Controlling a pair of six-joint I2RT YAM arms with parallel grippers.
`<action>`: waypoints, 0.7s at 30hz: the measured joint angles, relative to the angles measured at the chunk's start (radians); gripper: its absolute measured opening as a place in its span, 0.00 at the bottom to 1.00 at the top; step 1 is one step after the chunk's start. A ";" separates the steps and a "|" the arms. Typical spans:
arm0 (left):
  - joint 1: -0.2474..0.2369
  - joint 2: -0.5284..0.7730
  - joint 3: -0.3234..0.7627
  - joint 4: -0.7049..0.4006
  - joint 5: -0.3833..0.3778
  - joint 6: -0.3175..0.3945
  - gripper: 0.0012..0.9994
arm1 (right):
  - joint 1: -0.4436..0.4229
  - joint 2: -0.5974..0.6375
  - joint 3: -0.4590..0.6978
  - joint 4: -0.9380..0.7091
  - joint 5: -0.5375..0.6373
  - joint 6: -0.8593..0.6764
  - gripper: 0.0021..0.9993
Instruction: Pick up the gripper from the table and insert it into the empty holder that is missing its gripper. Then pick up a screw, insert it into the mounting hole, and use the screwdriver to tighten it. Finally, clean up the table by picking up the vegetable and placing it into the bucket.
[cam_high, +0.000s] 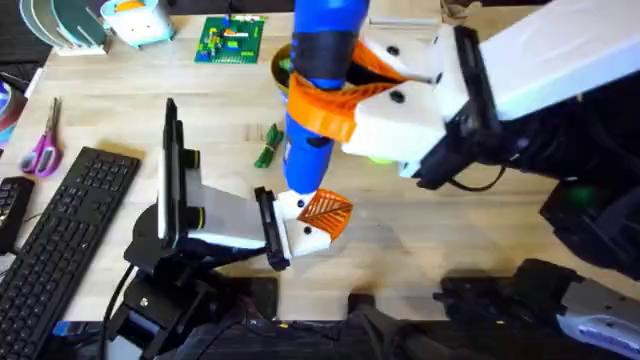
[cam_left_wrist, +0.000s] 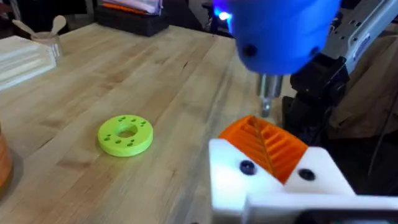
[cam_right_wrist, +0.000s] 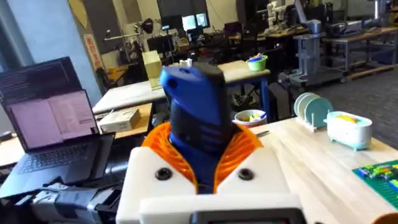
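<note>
My right gripper (cam_right_wrist: 202, 165) is shut on the blue screwdriver (cam_high: 318, 90), which stands upright between its orange ribbed pads (cam_right_wrist: 163, 146). The thin metal bit (cam_left_wrist: 267, 102) points down onto the back edge of the orange ribbed gripper (cam_left_wrist: 267, 144). That gripper sits in the white holder (cam_left_wrist: 273, 180) on my left gripper (cam_high: 308, 225), low over the table's middle. Under the bit I cannot make out a screw. The dark green vegetable (cam_high: 268, 147) lies on the table just left of the screwdriver. The yellow-orange bucket (cam_high: 281, 66) peeks out behind the screwdriver at the back.
A lime-green ring disc (cam_left_wrist: 125, 134) lies on the wood near the holder. A black keyboard (cam_high: 70, 225) and purple-handled scissors (cam_high: 44, 145) are at the left. A green brick plate (cam_high: 230, 40) is at the back, and a laptop (cam_right_wrist: 53, 124) stands beside the table.
</note>
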 joint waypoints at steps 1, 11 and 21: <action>0.000 0.000 0.000 0.000 0.000 0.000 0.01 | 0.000 0.005 0.000 0.000 0.000 0.000 0.08; 0.000 0.000 0.000 0.000 0.000 0.001 0.01 | 0.000 0.035 0.000 -0.007 0.000 0.000 0.08; 0.000 0.000 0.000 0.000 0.000 0.004 0.01 | 0.008 0.046 0.000 -0.030 0.000 0.001 0.08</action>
